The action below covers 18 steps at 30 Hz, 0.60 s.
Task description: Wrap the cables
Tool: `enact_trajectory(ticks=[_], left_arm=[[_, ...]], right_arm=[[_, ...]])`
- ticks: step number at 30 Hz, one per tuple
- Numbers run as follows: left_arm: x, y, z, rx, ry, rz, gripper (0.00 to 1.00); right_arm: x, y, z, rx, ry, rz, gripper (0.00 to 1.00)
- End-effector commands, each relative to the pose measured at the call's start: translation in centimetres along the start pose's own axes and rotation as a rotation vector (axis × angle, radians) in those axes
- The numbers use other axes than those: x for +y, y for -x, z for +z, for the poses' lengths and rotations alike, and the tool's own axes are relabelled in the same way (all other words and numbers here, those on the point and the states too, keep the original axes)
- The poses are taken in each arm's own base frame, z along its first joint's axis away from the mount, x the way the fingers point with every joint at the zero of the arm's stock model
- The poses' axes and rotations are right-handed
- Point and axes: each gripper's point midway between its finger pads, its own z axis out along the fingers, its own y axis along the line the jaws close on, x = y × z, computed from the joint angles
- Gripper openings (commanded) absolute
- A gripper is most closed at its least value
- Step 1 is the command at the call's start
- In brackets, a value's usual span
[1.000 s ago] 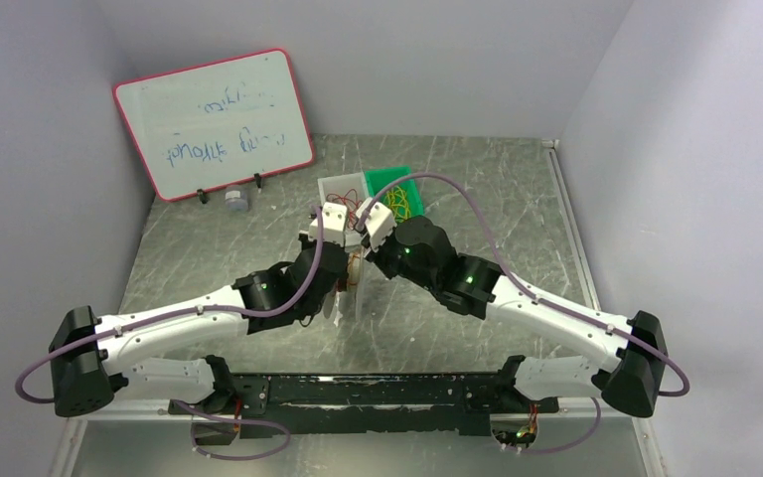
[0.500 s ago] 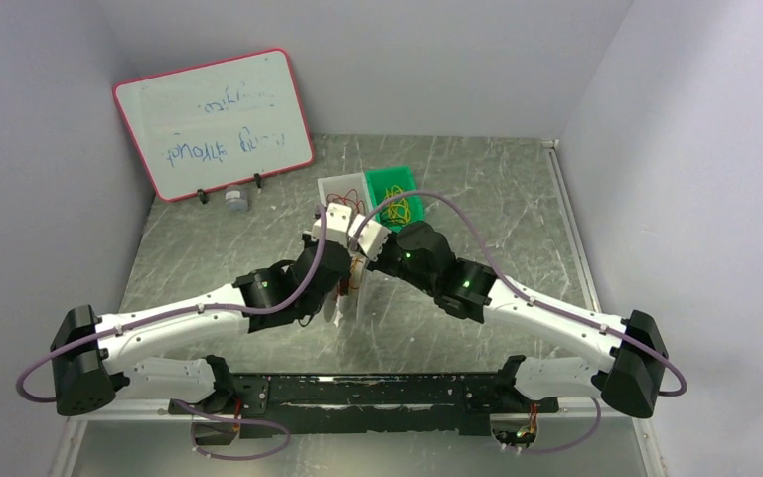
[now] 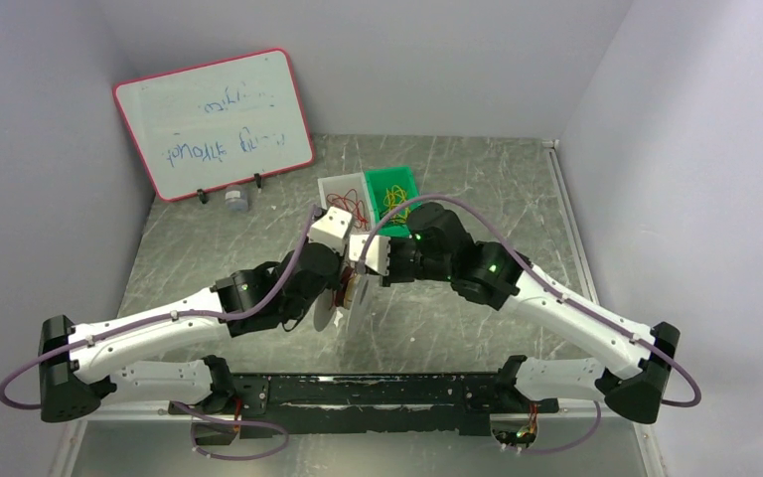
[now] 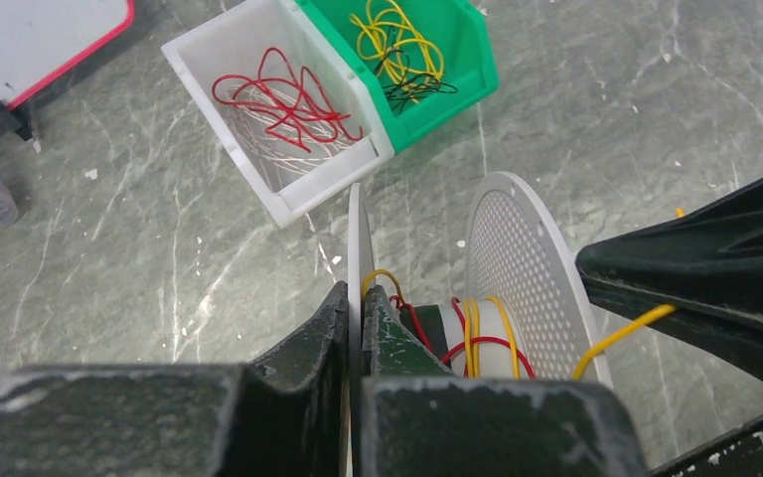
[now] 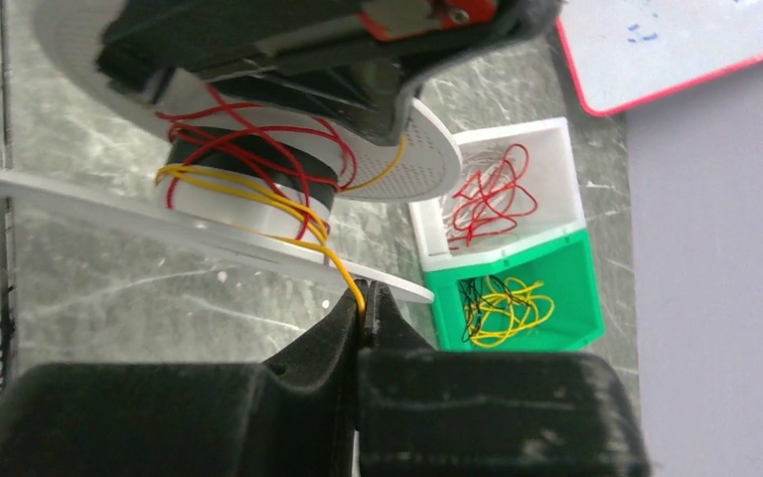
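Note:
A white spool (image 4: 522, 258) with two round flanges is held on edge above the table. My left gripper (image 4: 358, 293) is shut on its thin perforated flange (image 4: 359, 224). Red and yellow cables (image 4: 477, 338) lie in a few turns around the spool's core. One yellow cable (image 5: 343, 266) runs off the core to my right gripper (image 5: 368, 290), which is shut on it just past the flange's rim. In the top view both grippers meet at the spool (image 3: 343, 303) in the middle of the table.
A white bin (image 4: 199, 50) with loose red cables and a green bin (image 4: 477, 60) with yellow and black ones stand side by side beyond the spool. A red-framed whiteboard (image 3: 214, 119) leans at the back left, with a small round container (image 3: 235, 200) before it.
Both arms have shifted: the left arm moved only slightly with the spool, and the right wrist turned at the spool's right side, holding the yellow cable.

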Motion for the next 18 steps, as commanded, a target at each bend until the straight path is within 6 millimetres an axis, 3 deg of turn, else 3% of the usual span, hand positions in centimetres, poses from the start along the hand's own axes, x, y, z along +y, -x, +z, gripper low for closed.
enact_trajectory(ticks=[1,10,18], left_arm=[[1.7,-4.4,-1.1,0.175,-0.003,0.232,0.07],[3.1,-5.4,-1.3,0.229,0.056,0.331,0.07],[3.3,-5.9,-0.8,0.243,0.074,0.368,0.07]], right_arm=[[-2.9,3.6,-4.4,-0.091,-0.060,-0.102,0.00],[-2.8,3.4,-5.6,-0.031,0.006,-0.216,0.00],[-1.6,4.6,-5.6,-0.111,0.076,-0.356,0.00]])
